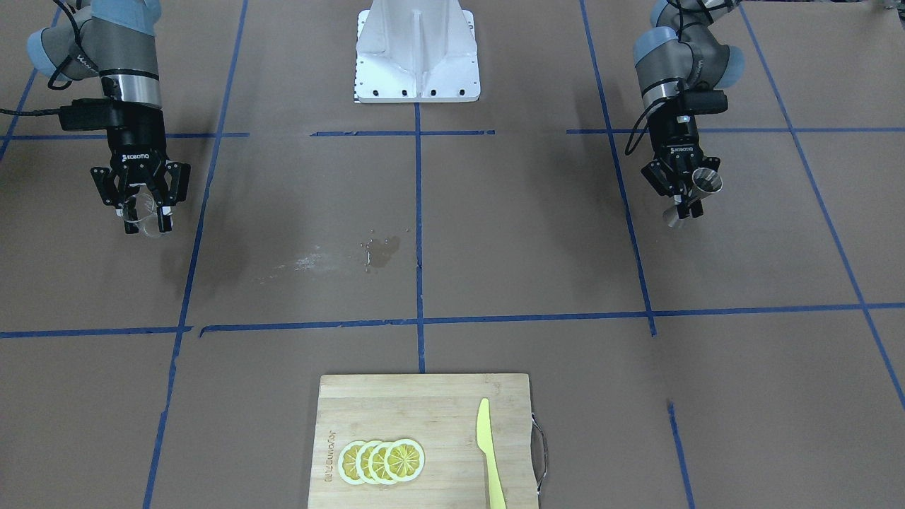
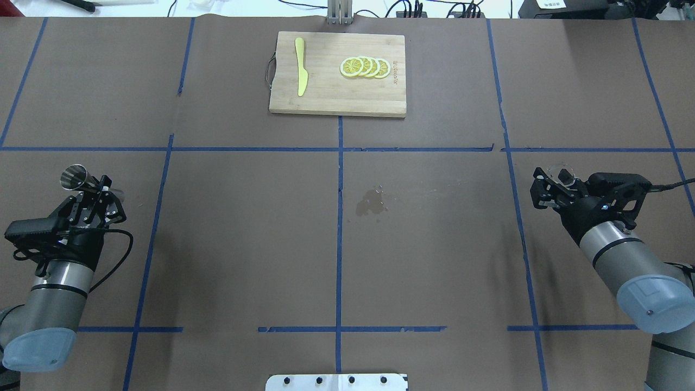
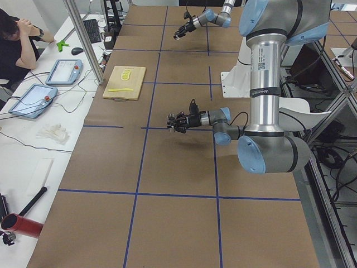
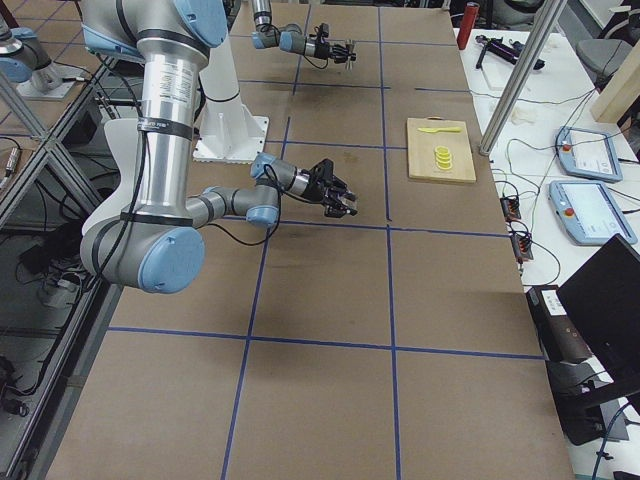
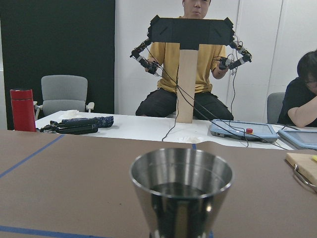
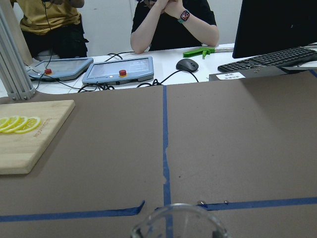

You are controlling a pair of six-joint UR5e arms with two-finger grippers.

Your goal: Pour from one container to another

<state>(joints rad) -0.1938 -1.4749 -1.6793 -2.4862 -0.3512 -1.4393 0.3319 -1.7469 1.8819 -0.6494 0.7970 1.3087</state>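
Observation:
My left gripper (image 1: 689, 201) is shut on the waist of the steel jigger (image 1: 705, 180), held off the table at the robot's far left. In the overhead view the left gripper (image 2: 100, 189) and jigger (image 2: 73, 176) sit at the left edge. The left wrist view has the jigger (image 5: 181, 193) standing upright, its open top cone dark inside. My right gripper (image 1: 145, 212) is shut on the clear glass cup (image 1: 143, 205), above the table at the far right. Overhead, the cup (image 2: 562, 174) shows between the right gripper's (image 2: 554, 184) fingers. Only the cup's rim (image 6: 178, 220) shows in the right wrist view.
A wooden cutting board (image 2: 326, 92) lies at the table's far middle with lemon slices (image 2: 365, 67) and a yellow knife (image 2: 300, 73). A wet patch (image 2: 372, 202) marks the brown table centre. The white robot base (image 1: 417, 56) stands between the arms. People sit beyond the far edge.

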